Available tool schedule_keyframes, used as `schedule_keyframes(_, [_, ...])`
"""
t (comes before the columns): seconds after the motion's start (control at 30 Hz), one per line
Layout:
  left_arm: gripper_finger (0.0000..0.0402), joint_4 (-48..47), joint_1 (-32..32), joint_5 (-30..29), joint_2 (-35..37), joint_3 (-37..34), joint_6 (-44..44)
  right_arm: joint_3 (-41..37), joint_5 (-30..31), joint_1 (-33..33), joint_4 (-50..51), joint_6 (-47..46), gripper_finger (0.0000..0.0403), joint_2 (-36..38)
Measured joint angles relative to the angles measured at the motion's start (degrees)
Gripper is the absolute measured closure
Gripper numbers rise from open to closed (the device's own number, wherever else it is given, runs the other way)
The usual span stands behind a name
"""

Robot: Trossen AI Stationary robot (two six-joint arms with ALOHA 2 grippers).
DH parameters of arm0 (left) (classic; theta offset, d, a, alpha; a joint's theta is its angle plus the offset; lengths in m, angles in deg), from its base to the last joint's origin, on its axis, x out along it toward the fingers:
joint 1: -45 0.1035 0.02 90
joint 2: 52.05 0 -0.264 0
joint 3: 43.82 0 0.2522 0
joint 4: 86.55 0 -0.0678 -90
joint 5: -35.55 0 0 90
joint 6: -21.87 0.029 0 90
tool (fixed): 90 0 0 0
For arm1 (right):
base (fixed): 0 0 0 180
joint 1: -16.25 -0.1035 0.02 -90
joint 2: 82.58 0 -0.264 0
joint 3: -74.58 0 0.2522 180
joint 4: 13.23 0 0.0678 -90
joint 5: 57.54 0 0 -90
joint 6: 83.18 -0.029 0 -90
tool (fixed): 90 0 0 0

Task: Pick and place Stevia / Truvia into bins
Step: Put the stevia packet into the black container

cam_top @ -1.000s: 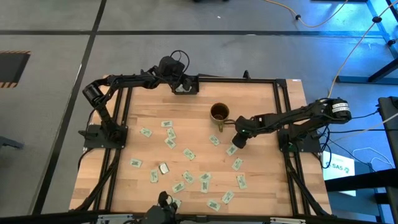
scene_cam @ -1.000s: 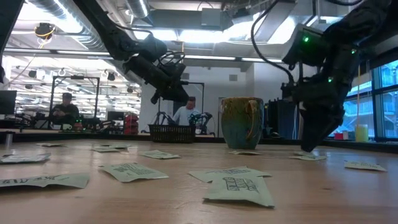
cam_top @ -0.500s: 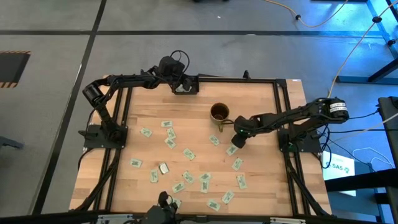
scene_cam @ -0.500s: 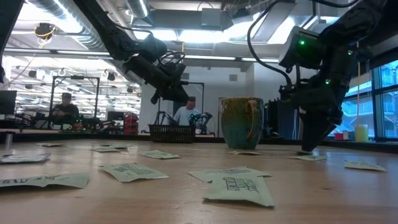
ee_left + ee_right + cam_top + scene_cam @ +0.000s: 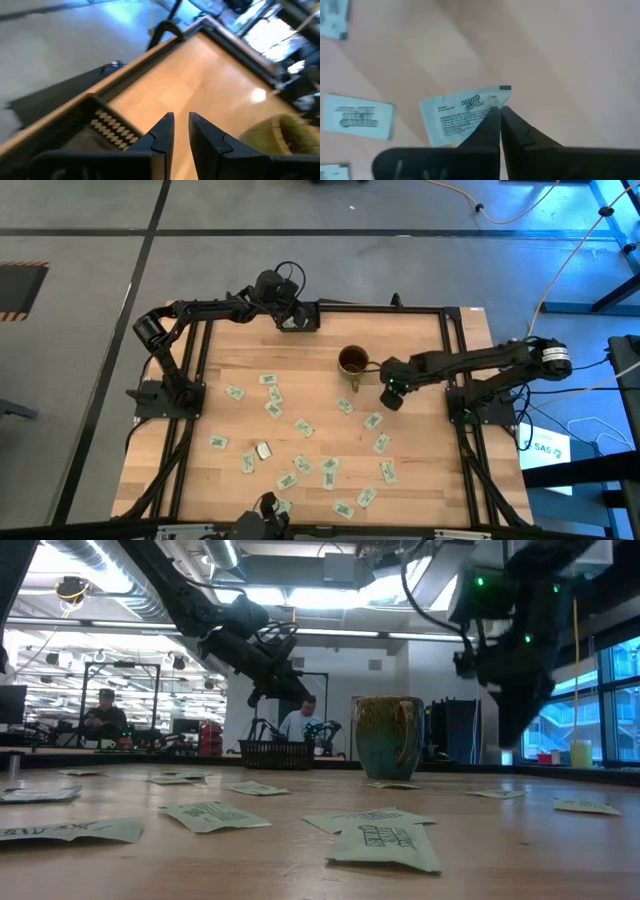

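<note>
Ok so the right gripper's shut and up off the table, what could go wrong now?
The right gripper meets the sachet only at a corner, if at all, so it may carry nothing or drop it. The mug stands close beside that gripper, handle towards the front; a low swing could knock it.
</note>
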Motion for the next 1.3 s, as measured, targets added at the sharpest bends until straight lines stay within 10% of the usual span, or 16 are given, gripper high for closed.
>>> schedule_keyframes(0.47, [0.0332, 20.0, -6.7, 9.6, 0.0, 0.0, -27.1, 20.2, 9.9, 4.9, -0.6, 18.8, 0.0402, 5.1])
schedule_keyframes(1.3, [0.0254, 28.5, -16.5, 9.0, 0.0, 0.0, -27.4, 35.9, 9.8, 6.9, -3.1, 31.9, 0.0402, -7.1])
